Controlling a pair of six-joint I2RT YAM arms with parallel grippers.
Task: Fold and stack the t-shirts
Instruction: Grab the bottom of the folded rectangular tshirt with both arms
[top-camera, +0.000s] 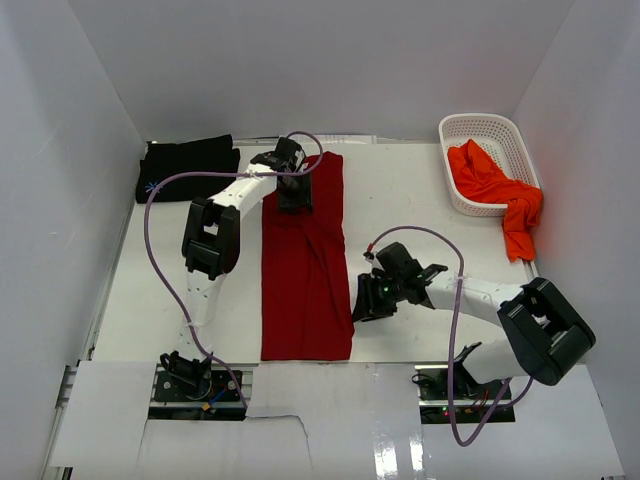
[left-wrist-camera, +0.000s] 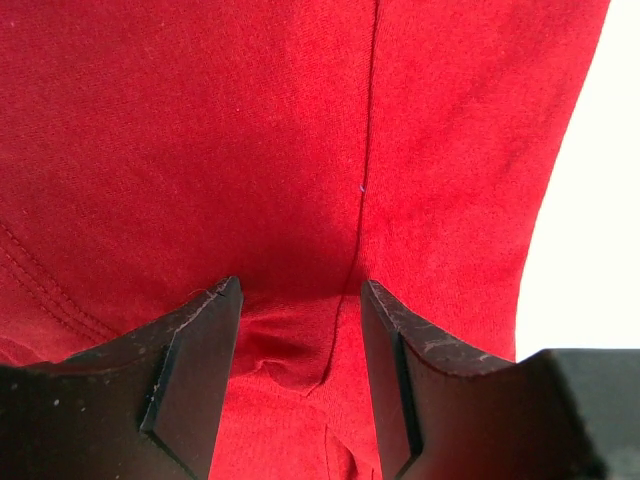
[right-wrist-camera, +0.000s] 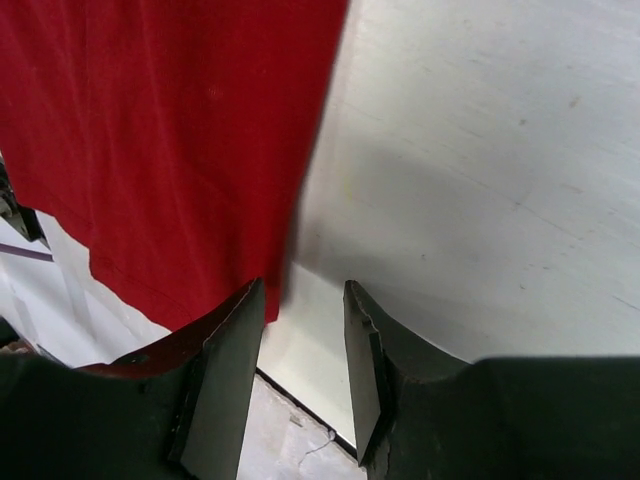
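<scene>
The dark red t-shirt (top-camera: 305, 290) lies flat on the bench (top-camera: 400, 200) at the centre of the frame, folded into a long narrow strip running from top to bottom, slightly puckered near its upper end. The black t-shirt (top-camera: 187, 165) lies folded in the upper left, with a small blue print at its lower left corner. The orange-red t-shirt (top-camera: 490, 180) sits crumpled in the white basket (top-camera: 458, 128) at the upper right, one end hanging over the rim.

Left arm (top-camera: 240, 190) and right arm (top-camera: 470, 295): white tubes, fat black joints; thin purple cables (top-camera: 148, 225) loop around; fingers (left-wrist-camera: 190, 380) flat and black.
</scene>
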